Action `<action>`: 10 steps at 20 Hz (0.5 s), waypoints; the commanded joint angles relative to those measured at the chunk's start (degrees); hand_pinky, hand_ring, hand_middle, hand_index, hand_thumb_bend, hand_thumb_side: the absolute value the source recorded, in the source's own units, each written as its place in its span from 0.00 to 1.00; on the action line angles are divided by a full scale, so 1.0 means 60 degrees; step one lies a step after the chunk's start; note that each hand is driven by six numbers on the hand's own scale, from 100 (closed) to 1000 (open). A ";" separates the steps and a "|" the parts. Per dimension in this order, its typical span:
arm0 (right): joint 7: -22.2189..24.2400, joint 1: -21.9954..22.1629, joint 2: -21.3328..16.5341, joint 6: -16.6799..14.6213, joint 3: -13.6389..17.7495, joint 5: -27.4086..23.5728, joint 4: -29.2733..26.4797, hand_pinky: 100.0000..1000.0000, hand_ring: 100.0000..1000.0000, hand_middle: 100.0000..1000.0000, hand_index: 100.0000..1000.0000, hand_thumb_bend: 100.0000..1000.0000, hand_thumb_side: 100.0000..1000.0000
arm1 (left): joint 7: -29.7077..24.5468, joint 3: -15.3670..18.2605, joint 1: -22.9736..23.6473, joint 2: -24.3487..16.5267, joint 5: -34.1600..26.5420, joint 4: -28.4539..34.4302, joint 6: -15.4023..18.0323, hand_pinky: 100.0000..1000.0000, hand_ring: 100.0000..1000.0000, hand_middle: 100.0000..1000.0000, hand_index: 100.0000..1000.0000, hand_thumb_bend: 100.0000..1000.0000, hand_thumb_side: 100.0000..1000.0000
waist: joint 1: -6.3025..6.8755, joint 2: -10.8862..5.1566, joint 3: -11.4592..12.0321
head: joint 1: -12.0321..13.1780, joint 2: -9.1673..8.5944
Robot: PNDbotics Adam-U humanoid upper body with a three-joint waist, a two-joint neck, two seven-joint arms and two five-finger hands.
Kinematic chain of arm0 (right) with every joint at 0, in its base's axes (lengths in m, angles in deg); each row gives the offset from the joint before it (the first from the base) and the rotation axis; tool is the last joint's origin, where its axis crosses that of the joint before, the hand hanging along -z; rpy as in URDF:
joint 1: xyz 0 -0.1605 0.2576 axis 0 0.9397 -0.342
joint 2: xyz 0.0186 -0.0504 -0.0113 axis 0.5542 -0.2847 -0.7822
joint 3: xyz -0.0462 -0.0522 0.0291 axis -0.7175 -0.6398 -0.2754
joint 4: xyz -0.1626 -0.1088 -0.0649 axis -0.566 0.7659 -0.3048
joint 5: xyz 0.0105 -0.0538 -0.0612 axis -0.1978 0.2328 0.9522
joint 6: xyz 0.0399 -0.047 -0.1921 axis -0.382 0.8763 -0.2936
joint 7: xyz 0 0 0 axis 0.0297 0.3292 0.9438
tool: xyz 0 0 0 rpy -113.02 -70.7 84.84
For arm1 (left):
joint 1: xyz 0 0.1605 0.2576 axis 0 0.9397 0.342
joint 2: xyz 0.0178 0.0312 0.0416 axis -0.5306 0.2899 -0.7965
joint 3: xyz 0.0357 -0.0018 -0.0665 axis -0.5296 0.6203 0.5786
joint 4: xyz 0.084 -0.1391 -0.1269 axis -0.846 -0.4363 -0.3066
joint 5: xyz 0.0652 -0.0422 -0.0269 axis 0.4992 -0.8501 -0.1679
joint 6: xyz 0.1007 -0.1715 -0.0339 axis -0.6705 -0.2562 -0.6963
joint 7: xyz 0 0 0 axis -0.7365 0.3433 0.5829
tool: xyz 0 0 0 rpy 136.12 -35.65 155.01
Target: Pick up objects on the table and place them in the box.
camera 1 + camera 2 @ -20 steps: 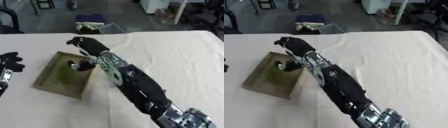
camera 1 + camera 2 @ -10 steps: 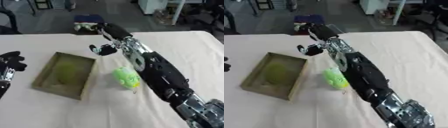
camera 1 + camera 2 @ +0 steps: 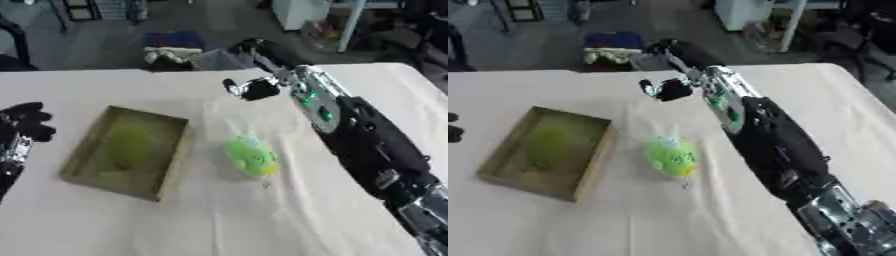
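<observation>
**Operator:** Surface status — cream cloth-covered table (image 3: pixel 219 220); grey floor and clutter beyond its far edge. Confirm the task items.

**Inspector:** Box (image 3: pixel 129 151), olive-green and open-topped, sits on the left half of the table, slightly askew; a rounded yellow-green object (image 3: pixel 129 146) lies inside it. A second item — a bright green rounded toy (image 3: pixel 251 156) — lies on the cloth just right of the box, apart from its wall.

**Operator:** Right hand?

**Inspector:** Right hand (image 3: pixel 677 70) is raised near the far edge of the table, well beyond the green toy; the arm runs in from the lower right; the fingers hold nothing; whether they are curled or straight cannot be told.

**Operator:** Left hand?

**Inspector:** Left hand (image 3: pixel 24 124) shows at the left edge, beside the box and not touching it; fingers up and relaxed, holding nothing.
</observation>
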 commanded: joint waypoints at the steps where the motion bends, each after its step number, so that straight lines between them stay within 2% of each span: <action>1: 0.0300 0.0010 -0.0586 -0.0086 -0.0041 -0.0604 -0.0409 0.77 0.87 0.78 0.87 0.16 0.42 | 0.0044 0.0085 -0.0053 -0.0260 0.0032 0.0118 0.0012 0.62 0.58 0.61 0.78 0.25 0.72 | 0.0013 -0.0157 -0.0034 | 0.0036 -0.0047; 10: 0.1307 0.0687 -0.1301 -0.0256 -0.0627 -0.2118 -0.1256 0.77 0.88 0.78 0.84 0.16 0.41 | 0.0067 0.0111 0.0002 -0.0327 0.0073 0.0096 0.0002 0.62 0.58 0.61 0.78 0.25 0.72 | -0.0065 -0.0183 -0.0196 | 0.0112 0.0025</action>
